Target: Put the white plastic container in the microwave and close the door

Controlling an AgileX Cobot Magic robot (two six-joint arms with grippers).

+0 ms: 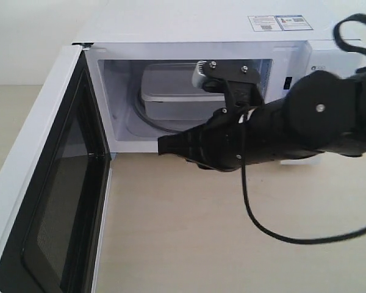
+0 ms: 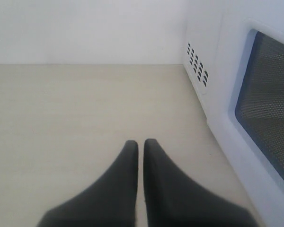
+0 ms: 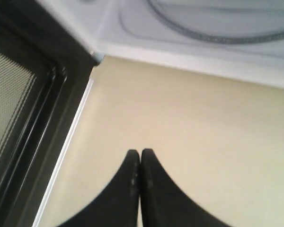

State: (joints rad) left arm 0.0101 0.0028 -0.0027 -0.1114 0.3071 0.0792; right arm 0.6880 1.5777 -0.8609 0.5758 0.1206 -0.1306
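Observation:
The microwave stands at the back with its door swung wide open to the left, black inner face showing. Inside the cavity sits the white plastic container, lid on, partly hidden behind my right arm. My right gripper is shut and empty, just outside the cavity's front sill, pointing left toward the door. In the right wrist view the right gripper hangs over bare table between the door and the glass turntable. My left gripper is shut and empty beside the door's outer window.
A black cable loops from my right arm down over the light wooden table. Vent holes mark the microwave's left side. Stickers lie on its top. A pale wall stands behind.

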